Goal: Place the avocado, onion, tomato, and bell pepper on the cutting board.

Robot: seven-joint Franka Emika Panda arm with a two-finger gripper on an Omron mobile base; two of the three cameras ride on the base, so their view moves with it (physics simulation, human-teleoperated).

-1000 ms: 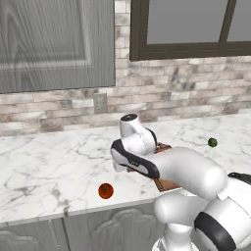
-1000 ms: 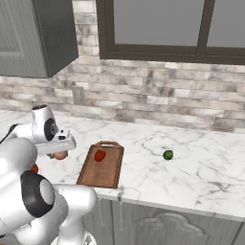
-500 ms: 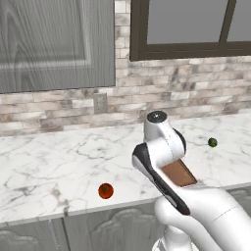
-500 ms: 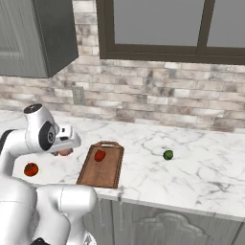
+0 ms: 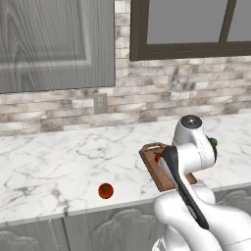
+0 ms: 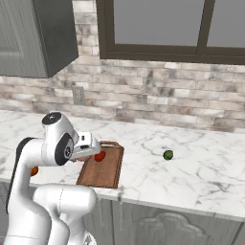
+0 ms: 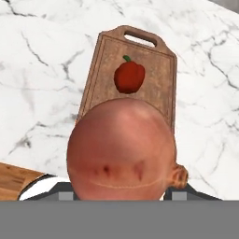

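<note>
Right now the pincer (image 6: 85,154) holds the onion (image 7: 122,149), a big pale pink ball that sits between its tips, and in the hand view the onion is so close that the tips show only at its sides. The pincer hangs up in the air over the cutting board (image 7: 98,79). Just under it and a bit ahead, the bell pepper (image 7: 129,76) lies on the brown board, near the end with the handle loop. In the right base view the bell pepper (image 6: 99,156) peeks out right beside the pincer, and the cutting board (image 6: 105,171) lies on the white table (image 6: 201,172). Farther off to the pincer's right, the small green avocado (image 6: 168,155) sits on the table, well apart from the board. Far off on the other side, to the pincer's left, the orange-red tomato (image 5: 105,190) sits alone near the front edge of the table (image 5: 59,166).
</note>
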